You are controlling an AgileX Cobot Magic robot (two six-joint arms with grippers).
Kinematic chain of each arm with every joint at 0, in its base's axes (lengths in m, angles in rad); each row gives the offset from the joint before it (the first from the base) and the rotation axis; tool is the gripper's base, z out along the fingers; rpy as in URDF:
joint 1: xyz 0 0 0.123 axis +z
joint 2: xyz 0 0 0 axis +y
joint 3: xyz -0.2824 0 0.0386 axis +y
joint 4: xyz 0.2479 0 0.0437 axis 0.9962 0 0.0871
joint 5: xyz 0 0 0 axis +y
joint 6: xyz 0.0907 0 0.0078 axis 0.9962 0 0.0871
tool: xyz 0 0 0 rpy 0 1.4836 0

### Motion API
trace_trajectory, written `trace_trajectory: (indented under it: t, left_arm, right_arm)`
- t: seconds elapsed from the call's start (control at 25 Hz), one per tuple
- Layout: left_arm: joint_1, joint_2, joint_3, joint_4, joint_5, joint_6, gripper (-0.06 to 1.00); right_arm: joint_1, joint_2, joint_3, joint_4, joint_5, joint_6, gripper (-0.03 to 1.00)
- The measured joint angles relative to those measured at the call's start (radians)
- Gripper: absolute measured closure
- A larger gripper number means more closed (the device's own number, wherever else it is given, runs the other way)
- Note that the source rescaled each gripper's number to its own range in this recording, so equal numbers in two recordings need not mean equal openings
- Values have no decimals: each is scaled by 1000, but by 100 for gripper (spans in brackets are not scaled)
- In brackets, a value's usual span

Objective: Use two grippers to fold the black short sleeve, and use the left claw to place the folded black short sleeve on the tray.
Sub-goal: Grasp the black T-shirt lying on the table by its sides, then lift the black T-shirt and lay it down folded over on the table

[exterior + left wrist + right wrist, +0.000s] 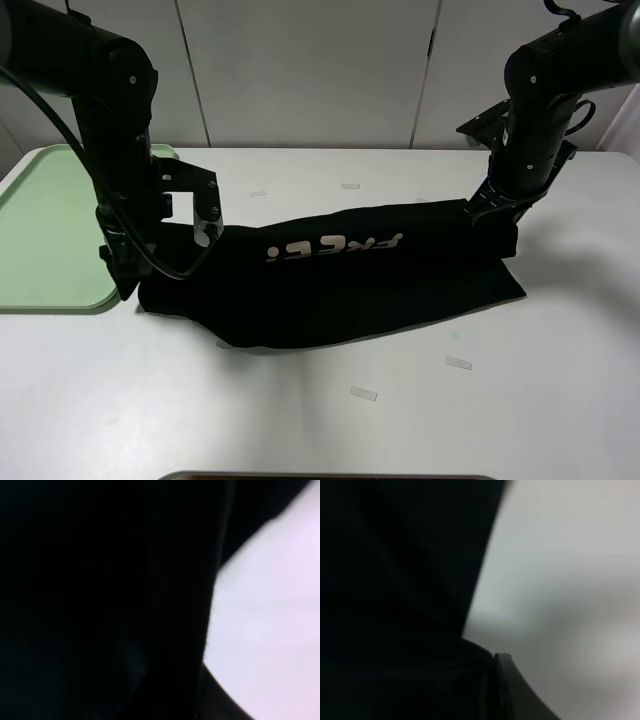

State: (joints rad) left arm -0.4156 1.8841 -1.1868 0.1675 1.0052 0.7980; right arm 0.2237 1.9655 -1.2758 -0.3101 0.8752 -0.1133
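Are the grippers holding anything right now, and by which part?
Both hold the black short sleeve: the left gripper pinches the end near the tray, the right gripper the opposite end.

We see a white desk with several small pale strips lying on it, well apart from each other. Behind the desk we see white wall panels with dark vertical seams.

White table with green tray, black short sleeve, tape bits
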Motion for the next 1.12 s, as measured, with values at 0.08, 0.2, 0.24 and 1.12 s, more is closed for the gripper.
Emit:
trace_trajectory:
  t: [0.08, 0.2, 0.24, 1.12]
  left_arm:
    - [4, 0, 0, -27, 37, 0, 94]
    - [5, 0, 1, -76, 63, 0, 94]
    - [5, 0, 1, -93, 69, 0, 94]
    - [15, 0, 5, -145, 150, -82, 22]
  right_arm:
    - [0, 0, 0, 36, 28, -29, 97]
    - [-4, 0, 9, 64, 60, -63, 97]
    - [-4, 0, 20, 65, 64, -73, 97]
    - [-15, -4, 81, 177, 228, -110, -3]
